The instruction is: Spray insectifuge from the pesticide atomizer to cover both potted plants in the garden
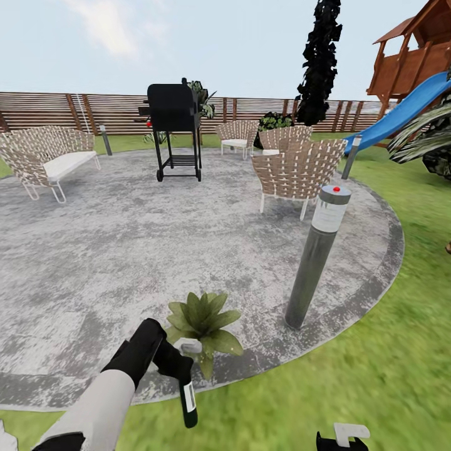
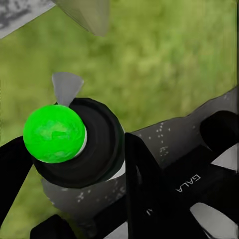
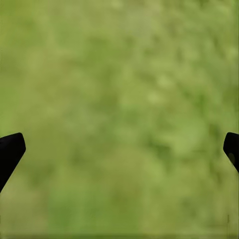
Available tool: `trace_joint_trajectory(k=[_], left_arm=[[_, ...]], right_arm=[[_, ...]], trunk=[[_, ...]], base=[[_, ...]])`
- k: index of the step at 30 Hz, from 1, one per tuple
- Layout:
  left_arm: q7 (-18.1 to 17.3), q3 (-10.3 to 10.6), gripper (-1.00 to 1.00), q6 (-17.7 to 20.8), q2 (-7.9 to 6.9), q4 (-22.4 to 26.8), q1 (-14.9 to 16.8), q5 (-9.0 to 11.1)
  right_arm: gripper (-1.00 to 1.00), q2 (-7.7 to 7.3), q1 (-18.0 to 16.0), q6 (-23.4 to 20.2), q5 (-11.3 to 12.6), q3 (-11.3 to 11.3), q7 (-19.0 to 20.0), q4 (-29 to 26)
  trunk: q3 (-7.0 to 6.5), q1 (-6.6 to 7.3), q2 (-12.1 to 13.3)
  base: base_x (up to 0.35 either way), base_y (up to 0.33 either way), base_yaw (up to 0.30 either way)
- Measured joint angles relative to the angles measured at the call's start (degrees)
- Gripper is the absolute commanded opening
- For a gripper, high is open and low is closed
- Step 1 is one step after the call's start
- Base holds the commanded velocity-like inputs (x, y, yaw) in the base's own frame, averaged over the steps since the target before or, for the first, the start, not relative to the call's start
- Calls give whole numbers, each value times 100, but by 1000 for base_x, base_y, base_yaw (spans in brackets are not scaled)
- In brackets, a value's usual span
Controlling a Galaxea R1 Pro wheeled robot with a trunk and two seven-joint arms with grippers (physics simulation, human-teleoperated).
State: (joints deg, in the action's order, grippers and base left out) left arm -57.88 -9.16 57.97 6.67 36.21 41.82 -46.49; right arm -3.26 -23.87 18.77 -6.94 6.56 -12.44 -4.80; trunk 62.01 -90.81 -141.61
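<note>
Now clamped in left gripper (image 1: 178,363): pesticide atomizer (image 1: 188,404), hanging head-up, just beside potted plant (image 1: 203,322) at paved round's (image 1: 125,250) edge. Left arm stretched forward. Right gripper (image 3: 119,149) fingers wide apart above lawn (image 1: 376,376).

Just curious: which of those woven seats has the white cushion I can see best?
The long woven bench at the paving's left edge; the woven chairs across from it mostly show their backs.

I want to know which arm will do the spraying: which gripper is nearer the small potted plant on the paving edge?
Left. The left gripper holds the pesticide atomizer right beside the potted plant; the right gripper hangs over the lawn, well off to its right.
</note>
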Motion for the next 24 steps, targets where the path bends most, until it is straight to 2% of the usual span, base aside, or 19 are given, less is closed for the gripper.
trace_joint_trajectory(k=[4, 10, 16, 20, 24], left_arm=[[-76, 6, -100, -1, 0, -36, 24, -4], [-84, 10, -100, -10, 15, -33, -7, -12], [-84, 3, -100, -9, -7, 29, 45, -26], [-84, 3, -100, -8, -14, -12, 319, -10], [-84, 21, -100, -10, -17, -37, 382, -23]], right_arm=[[100, 7, 0, -4, -1, -2, 0, 0], [100, 9, 0, -5, -2, -6, 0, 6], [100, 9, 0, -5, -2, -4, 0, 6], [100, 6, 0, -5, -2, -2, 0, 2], [100, 8, 0, -5, -1, -1, 0, 5]], trunk=[[0, 0, 0], [0, -3, 0], [0, 0, 0], [0, 0, 0], [0, 0, 0]], base=[[-9, 0, 0], [-235, 0, 0], [-30, 0, 0], [-1, 0, 0], [0, 0, 0]])
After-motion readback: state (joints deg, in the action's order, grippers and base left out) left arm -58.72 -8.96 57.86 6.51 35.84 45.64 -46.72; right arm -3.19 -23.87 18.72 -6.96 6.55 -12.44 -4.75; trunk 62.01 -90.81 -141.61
